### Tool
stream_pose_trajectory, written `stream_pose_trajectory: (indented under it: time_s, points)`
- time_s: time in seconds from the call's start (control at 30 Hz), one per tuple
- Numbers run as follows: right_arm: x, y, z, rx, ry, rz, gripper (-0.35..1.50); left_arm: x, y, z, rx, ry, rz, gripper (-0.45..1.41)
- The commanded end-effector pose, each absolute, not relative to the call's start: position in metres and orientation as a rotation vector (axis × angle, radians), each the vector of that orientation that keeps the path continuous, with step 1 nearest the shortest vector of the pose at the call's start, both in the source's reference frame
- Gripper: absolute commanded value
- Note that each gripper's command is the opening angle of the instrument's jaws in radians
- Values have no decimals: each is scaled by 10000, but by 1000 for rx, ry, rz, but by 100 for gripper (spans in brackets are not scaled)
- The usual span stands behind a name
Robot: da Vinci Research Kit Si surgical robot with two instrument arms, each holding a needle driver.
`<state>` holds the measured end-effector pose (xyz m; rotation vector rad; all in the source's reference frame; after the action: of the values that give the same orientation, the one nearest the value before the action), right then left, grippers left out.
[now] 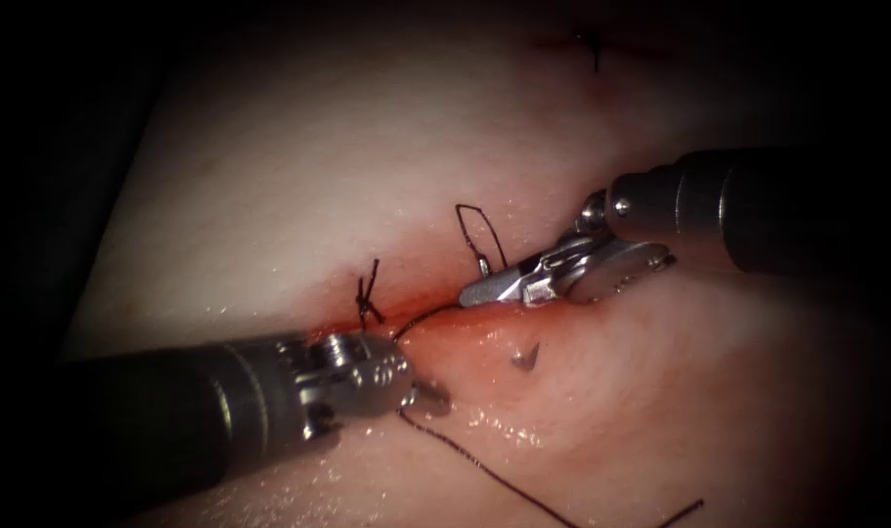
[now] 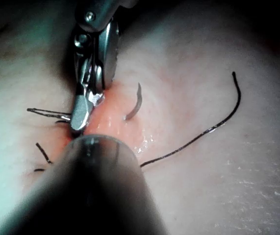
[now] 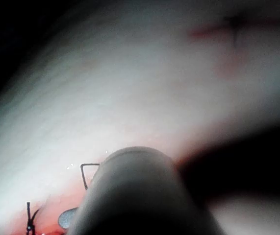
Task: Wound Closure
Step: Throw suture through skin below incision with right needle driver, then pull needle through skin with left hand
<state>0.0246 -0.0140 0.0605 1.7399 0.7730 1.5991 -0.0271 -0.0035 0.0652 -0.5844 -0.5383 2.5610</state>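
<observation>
the needle [image 1: 525,358] sits low centre in the endoscope view, below the cut [image 1: 435,318], only a short piece out of the tissue [image 1: 298,156]. the right tool holds it. the right tool [image 1: 479,291] rests at the cut, jaws nearly together, the needle's rear part in them. i cannot tell the left tool's [image 1: 430,396] jaws; thread [image 1: 484,469] passes beside it. i'd grip the bare piece squarely and follow its curve. count: one needle, two tools, two knots [image 1: 369,293], one loop [image 1: 479,235].
</observation>
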Motion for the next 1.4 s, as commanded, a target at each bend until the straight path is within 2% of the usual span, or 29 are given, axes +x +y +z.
stream_pose_trajectory:
  time_s: [0.03, 0.13, 0.2, 0.3, 0.4, 0.47, 0.73, 0.93, 1.07, 1.23, 1.27, 1.4]
  points:
    - [256, -135, 612, 1687, 854, 1545, 128, -278, -34, 654, -595, -532, 2568, -45]
    - [251, -127, 621, 1597, 1010, 1478, 131, -282, -35, 647, -618, -511, 2581, -45]
    - [242, -121, 626, 1534, 1066, 1428, 123, -285, -33, 643, -655, -480, 2594, -45]
    - [223, -107, 631, 1456, 1117, 1413, 125, -289, -28, 635, -761, -383, 2598, -45]
    - [195, -91, 632, 1397, 1140, 1425, 125, -295, -23, 626, -887, -239, 2592, -5]
    - [178, -83, 630, 1381, 1141, 1434, 125, -301, -20, 622, -957, -141, 2580, 15]
    - [125, -76, 602, 1354, 1157, 1374, 120, -335, -17, 621, -1100, 72, 2547, 29]
    - [105, -82, 591, 1369, 1149, 1356, 115, -340, -8, 622, -1147, 151, 2508, 27]
    - [103, -90, 592, 1351, 1161, 1339, 110, -339, -1, 627, -1152, 161, 2498, 19]
    - [106, -99, 592, 1351, 1215, 1336, 113, -337, 0, 636, -1154, 168, 2500, 14]
    - [106, -99, 591, 1350, 1230, 1335, 120, -337, 0, 638, -1159, 171, 2498, 10]
    - [104, -99, 585, 1313, 1315, 1299, 123, -338, 3, 642, -1175, 154, 2510, -10]
